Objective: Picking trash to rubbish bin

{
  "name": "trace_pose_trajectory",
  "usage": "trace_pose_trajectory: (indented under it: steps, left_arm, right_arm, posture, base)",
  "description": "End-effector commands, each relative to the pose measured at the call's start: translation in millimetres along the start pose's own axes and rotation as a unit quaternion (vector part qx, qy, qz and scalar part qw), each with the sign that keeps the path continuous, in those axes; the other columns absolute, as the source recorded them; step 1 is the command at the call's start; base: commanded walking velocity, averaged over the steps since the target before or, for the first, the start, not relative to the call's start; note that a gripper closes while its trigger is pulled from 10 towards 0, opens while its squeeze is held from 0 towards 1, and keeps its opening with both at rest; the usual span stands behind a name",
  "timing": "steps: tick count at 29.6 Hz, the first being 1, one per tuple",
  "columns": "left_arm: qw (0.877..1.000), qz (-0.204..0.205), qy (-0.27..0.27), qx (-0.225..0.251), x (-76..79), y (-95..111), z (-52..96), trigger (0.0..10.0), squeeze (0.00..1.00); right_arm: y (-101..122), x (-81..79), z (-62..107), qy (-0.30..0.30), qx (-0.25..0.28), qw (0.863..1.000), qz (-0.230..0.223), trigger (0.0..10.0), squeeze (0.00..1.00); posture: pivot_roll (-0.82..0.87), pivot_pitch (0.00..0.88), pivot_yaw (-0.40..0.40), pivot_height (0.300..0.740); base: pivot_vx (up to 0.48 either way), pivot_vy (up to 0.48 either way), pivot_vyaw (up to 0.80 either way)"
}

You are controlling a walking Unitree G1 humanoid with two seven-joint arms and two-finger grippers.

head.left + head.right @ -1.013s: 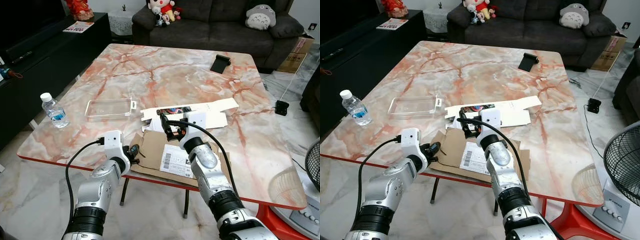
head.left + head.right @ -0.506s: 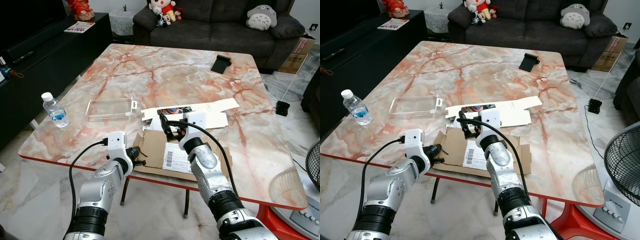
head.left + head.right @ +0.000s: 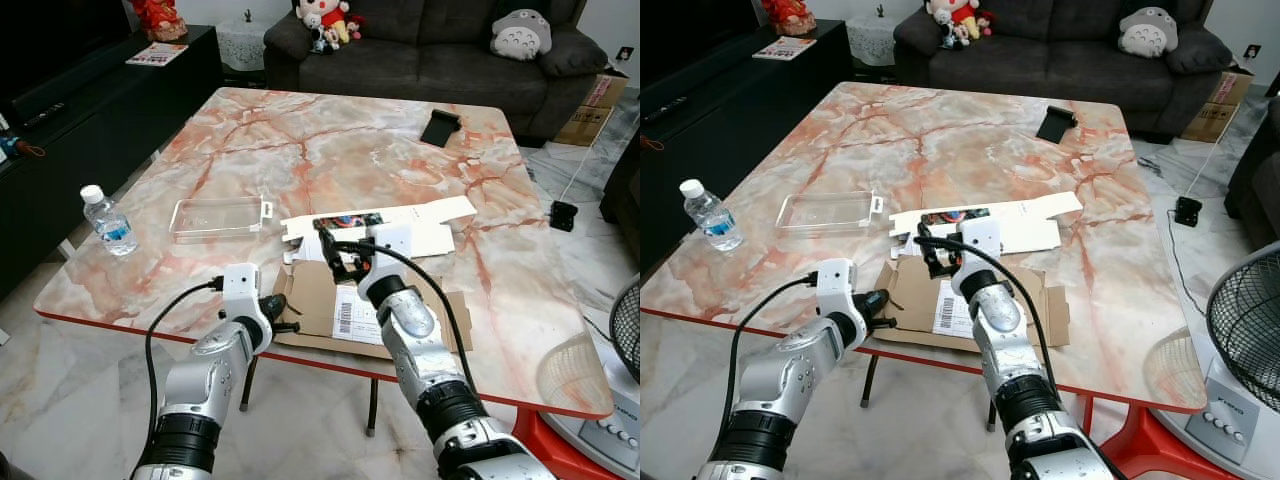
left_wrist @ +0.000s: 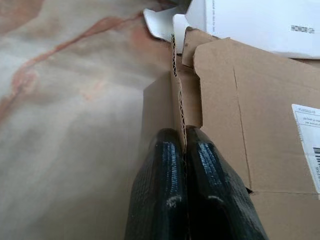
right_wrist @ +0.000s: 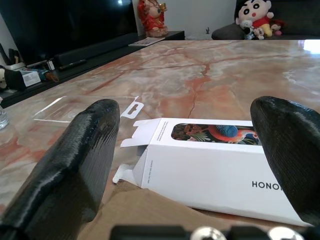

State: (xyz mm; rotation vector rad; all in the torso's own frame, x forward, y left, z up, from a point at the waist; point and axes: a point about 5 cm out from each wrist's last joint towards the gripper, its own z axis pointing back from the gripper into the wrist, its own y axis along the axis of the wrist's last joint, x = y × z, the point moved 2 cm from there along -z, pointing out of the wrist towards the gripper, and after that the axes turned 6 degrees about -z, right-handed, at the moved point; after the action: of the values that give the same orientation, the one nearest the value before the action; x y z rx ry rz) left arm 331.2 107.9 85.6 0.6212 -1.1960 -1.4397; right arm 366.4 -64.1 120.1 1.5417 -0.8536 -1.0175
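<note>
Left gripper (image 4: 183,150) is clenched on the near left flap of the flattened cardboard box (image 3: 375,310), its two black fingers (image 4: 165,165) pinching the corrugated edge at the near rim of the marble table (image 3: 330,150). The cardboard lies flat, shipping label (image 3: 355,312) facing up, near edge at the table's rim. Right gripper (image 3: 340,255) hovers just above the cardboard's far edge, jaws spread wide and released, pointing at the white carton (image 5: 220,170) unfolded just beyond it. Further left sits a clear plastic tray (image 3: 217,217), and a water bottle (image 3: 107,222) stands near the left edge. A black phone (image 3: 440,126) rests well away on the far right side.
</note>
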Motion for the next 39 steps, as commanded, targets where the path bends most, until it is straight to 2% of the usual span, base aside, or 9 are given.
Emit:
trace_pose_trajectory:
  steps: [1,9,11,12,30,32,33,37,39]
  left_arm:
    - [1.0,-0.005,-0.016,0.004,6.4,2.0,1.2,0.0,0.0]
    - [0.988,-0.033,-0.039,0.148,18.6,53.3,10.5,0.0,0.0]
    - [0.985,-0.038,-0.042,0.165,20.5,59.6,12.5,2.2,0.0]
    - [0.982,-0.042,-0.043,0.177,22.0,64.2,13.6,10.0,0.0]
    - [0.935,-0.029,0.027,0.352,13.7,115.3,35.6,10.0,0.0]
    - [0.931,-0.02,0.036,0.362,11.7,119.3,36.3,7.9,0.0]
    - [0.929,-0.007,0.036,0.368,10.9,121.7,36.6,0.0,0.0]
    - [0.924,-0.016,0.055,0.377,7.9,127.0,37.7,0.0,0.0]
    - [0.92,-0.017,0.068,0.386,4.3,129.4,39.4,10.0,0.0]
  right_arm:
    - [-1.2,-1.4,-1.1,0.003,-0.005,1.0,-0.004,10.0,0.0]
    - [-0.4,-0.9,-1.2,0.002,-0.004,1.0,-0.002,10.0,0.0]
    - [0.3,-0.9,-1.4,0.001,-0.002,1.0,-0.002,10.0,0.0]
    - [1.7,-0.4,-1.9,0.0,0.001,1.0,-0.003,10.0,0.0]
    - [67.0,20.9,-6.6,-0.059,0.146,0.987,0.035,10.0,0.0]
    - [71.6,22.3,-6.9,-0.063,0.155,0.985,0.035,10.0,0.0]
    - [74.2,23.1,-7.0,-0.065,0.16,0.984,0.035,10.0,0.0]
    - [78.6,24.6,-6.7,-0.069,0.169,0.983,0.037,10.0,0.0]
    - [78.4,25.3,-6.4,-0.071,0.169,0.982,0.038,10.0,0.0]
  posture:
    - [0.01,0.049,-0.019,0.74]
    - [0.01,0.048,-0.021,0.74]
    - [0.01,0.048,-0.021,0.74]
    - [0.01,0.046,-0.022,0.74]
    - [0.01,0.042,-0.021,0.74]
    - [0.01,0.037,-0.022,0.74]
    - [0.01,0.037,-0.022,0.74]
    - [0.01,0.037,-0.022,0.74]
    - [0.01,0.037,-0.022,0.74]
  base:
    - [0.0,0.0,0.0]
    - [0.0,0.0,0.0]
    - [0.0,0.0,0.0]
    - [0.0,0.0,0.0]
    - [0.0,0.0,0.0]
    - [0.0,0.0,0.0]
    - [0.0,0.0,0.0]
    - [0.0,0.0,0.0]
    - [0.0,0.0,0.0]
